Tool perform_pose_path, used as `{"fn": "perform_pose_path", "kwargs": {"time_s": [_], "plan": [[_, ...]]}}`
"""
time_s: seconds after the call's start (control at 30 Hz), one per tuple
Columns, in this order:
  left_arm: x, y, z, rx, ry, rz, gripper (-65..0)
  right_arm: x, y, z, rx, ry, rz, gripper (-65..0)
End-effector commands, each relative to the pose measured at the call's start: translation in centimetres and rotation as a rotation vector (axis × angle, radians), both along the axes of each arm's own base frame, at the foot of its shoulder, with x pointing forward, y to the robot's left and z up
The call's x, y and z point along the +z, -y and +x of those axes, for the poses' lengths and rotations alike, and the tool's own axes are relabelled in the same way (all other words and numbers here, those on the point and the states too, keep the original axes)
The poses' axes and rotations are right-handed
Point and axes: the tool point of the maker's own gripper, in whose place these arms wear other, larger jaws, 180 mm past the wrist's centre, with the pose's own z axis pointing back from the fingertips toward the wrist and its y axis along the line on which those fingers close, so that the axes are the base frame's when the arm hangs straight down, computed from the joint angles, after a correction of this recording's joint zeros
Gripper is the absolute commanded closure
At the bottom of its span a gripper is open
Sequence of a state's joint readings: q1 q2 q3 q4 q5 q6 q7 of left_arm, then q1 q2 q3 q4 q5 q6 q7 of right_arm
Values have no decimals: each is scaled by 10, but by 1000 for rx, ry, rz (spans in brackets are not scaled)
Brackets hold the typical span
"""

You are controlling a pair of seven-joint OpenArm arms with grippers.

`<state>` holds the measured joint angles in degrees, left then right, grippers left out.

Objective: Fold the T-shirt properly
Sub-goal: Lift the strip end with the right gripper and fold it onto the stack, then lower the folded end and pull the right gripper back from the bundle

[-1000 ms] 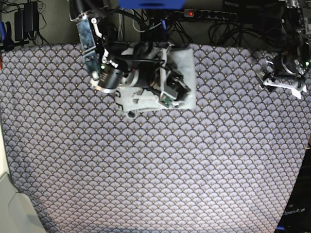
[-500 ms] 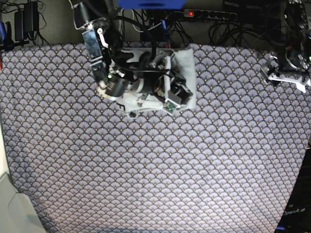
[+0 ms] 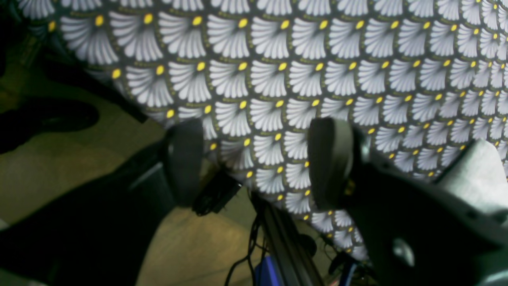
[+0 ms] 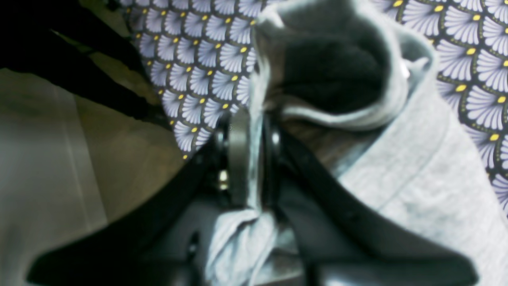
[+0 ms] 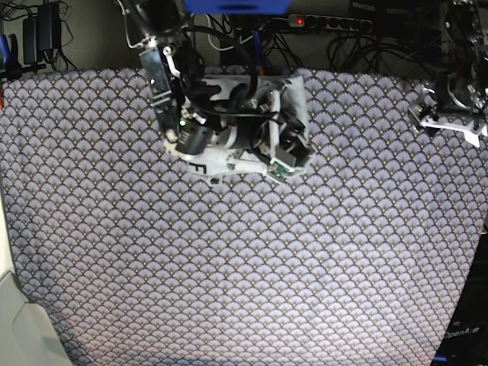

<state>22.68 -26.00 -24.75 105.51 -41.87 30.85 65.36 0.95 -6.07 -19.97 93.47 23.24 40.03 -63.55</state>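
Robotics lab or test bench, not a home. Work table draped in a purple-grey scallop-patterned tablecloth (image 5: 244,259) hanging over the edge. Behind the far edge, a black power strip (image 5: 328,23) with a lit red switch and a tangle of black cables (image 5: 358,49). Power adapters (image 5: 38,30) hung at the far left. Blue device (image 5: 236,5) mounted top centre. Bare yellowish floor (image 3: 190,246) under the table in the left wrist view, more cabling trailing there. "OpenArm" lettering (image 5: 463,332) on dark hardware at the lower right.
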Motion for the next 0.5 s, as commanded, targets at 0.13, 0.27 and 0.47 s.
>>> {"fn": "perform_pose_path", "kwargs": {"time_s": [0.13, 0.27, 0.47], "plan": [[9, -5, 6, -4, 29, 20, -399, 19, -7, 8, -5, 41, 60, -315], [9, -5, 6, -3, 28, 18, -399, 48, -16, 10, 13, 127, 96, -351], [9, -5, 6, -3, 28, 18, -399, 79, -5, 14, 21, 258, 94, -352]]}}
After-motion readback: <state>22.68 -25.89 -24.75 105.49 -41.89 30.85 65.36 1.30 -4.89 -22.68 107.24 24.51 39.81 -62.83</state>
